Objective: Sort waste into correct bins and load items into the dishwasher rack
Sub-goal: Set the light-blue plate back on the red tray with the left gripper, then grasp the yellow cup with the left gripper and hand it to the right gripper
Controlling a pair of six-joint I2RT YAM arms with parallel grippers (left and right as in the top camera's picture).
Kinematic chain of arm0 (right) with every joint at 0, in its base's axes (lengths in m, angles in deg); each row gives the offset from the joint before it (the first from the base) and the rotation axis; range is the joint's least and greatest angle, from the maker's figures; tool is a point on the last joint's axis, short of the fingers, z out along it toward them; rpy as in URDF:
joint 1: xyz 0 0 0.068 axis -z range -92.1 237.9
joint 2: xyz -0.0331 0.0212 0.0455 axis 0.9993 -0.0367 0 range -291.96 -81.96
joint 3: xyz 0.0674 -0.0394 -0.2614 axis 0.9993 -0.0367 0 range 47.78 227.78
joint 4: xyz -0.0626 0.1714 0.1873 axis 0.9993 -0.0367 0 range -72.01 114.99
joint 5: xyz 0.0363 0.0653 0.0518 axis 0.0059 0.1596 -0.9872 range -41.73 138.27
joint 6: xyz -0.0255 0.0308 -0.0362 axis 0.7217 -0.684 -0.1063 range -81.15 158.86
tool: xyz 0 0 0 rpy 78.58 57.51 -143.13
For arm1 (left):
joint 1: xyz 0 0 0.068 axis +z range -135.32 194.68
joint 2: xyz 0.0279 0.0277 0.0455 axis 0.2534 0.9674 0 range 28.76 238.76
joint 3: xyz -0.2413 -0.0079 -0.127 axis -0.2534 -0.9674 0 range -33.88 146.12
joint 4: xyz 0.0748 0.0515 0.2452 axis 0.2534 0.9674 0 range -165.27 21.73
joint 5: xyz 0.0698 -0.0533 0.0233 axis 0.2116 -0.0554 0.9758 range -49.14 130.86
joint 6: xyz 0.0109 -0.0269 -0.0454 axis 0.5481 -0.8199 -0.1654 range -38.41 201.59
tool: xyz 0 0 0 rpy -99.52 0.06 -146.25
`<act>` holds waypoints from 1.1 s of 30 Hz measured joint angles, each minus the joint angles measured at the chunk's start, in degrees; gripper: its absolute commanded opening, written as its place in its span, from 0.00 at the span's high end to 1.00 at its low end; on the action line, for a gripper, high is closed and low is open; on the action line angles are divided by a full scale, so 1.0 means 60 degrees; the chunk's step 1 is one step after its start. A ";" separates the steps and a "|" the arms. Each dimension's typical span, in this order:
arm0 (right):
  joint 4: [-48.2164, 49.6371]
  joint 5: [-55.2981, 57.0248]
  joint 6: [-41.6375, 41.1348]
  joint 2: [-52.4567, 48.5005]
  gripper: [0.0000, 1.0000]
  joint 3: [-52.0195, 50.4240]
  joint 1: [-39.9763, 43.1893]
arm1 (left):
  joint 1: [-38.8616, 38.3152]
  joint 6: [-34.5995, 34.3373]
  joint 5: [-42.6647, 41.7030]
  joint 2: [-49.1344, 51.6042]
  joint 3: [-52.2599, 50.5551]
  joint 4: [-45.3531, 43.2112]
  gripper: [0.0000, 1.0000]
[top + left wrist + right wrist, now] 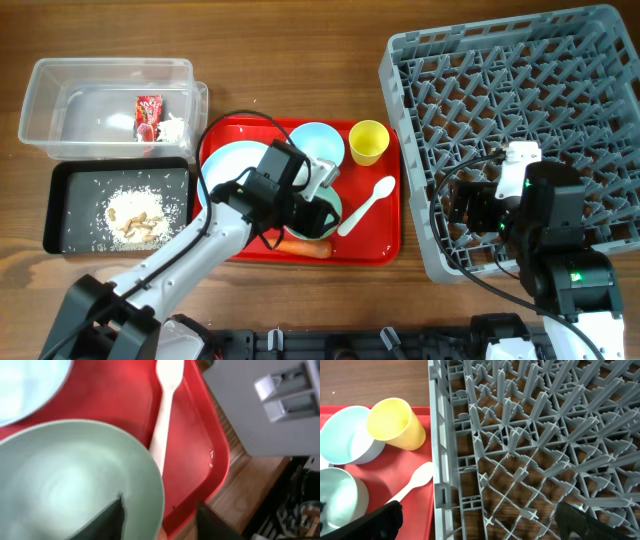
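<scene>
My left gripper (pixel 315 213) is open and straddles the rim of the pale green bowl (pixel 65 475) on the red serving tray: one finger inside, one outside. An orange carrot (pixel 305 247) lies just in front of it. The white spoon (pixel 365 205), yellow cup (pixel 368 141), light blue bowl (pixel 318 145) and light blue plate (pixel 228 165) sit on the same tray. My right gripper (pixel 480 520) is open and empty over the left front edge of the grey dishwasher rack (pixel 520 80). The red wrapper (pixel 148 112) and tissue (pixel 173 128) lie in the clear tub (pixel 60 90). Rice scraps (pixel 135 215) lie in the black tray (pixel 60 215).
The red serving tray (pixel 385 245) lies between the bins on the left and the rack on the right, its right rim close to the rack wall (pixel 437 460). Cables run over the tray's back edge and beside the right arm.
</scene>
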 measured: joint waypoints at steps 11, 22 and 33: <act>-0.0025 -0.0182 -0.0029 0.0000 0.00 0.0000 0.0000 | 0.0124 -0.0488 0.2127 0.1319 0.2459 -0.3118 0.19; -0.0025 -0.0219 -0.0029 0.0000 0.00 0.0000 0.0000 | 0.0022 -0.1133 0.2102 0.3515 0.2455 -0.4207 0.33; -0.0066 -0.0219 -0.0029 0.0000 0.00 0.0000 0.0000 | -0.0404 -0.1173 0.2036 0.3836 0.2455 -0.4379 0.82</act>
